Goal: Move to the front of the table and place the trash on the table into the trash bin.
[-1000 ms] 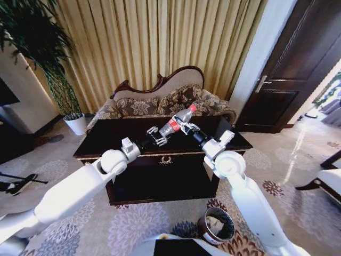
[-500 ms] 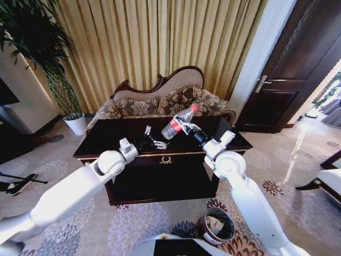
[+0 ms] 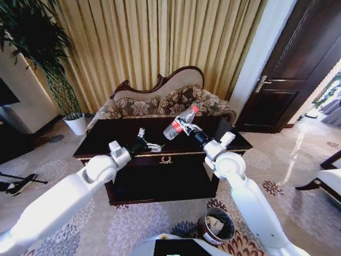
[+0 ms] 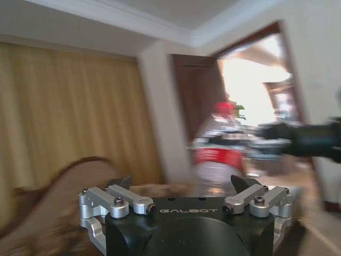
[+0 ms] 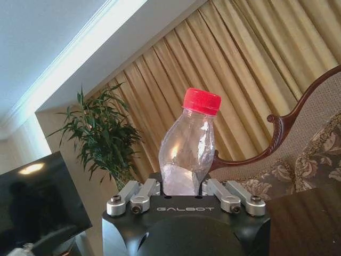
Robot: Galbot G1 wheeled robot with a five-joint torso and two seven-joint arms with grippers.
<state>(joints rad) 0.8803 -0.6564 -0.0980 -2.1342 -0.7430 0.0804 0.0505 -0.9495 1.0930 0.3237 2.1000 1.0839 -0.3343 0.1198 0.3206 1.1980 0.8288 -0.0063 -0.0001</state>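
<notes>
Above the dark-brown table (image 3: 114,136), my right gripper (image 3: 184,127) is shut on a clear plastic bottle (image 3: 180,122) with a red cap and red label, held tilted with the cap up. In the right wrist view the bottle (image 5: 189,144) stands between the closed fingers of the right gripper (image 5: 184,188). My left gripper (image 3: 148,141) hovers open over the table's front edge, a short way left of the bottle and apart from it. Past the open left gripper (image 4: 182,184) the bottle (image 4: 218,154) shows, blurred. The reddish-brown trash bin (image 3: 205,228) stands on the carpet by my right side.
A carved sofa (image 3: 160,101) stands right behind the table, against gold curtains. A white plant pot (image 3: 77,124) with a tall plant is at the far left. A dark door (image 3: 287,80) is at the right, and a chair (image 3: 330,178) at the right edge.
My left gripper has drawn back to the left, away from the bottle's base. The right gripper keeps the bottle and has barely shifted.
</notes>
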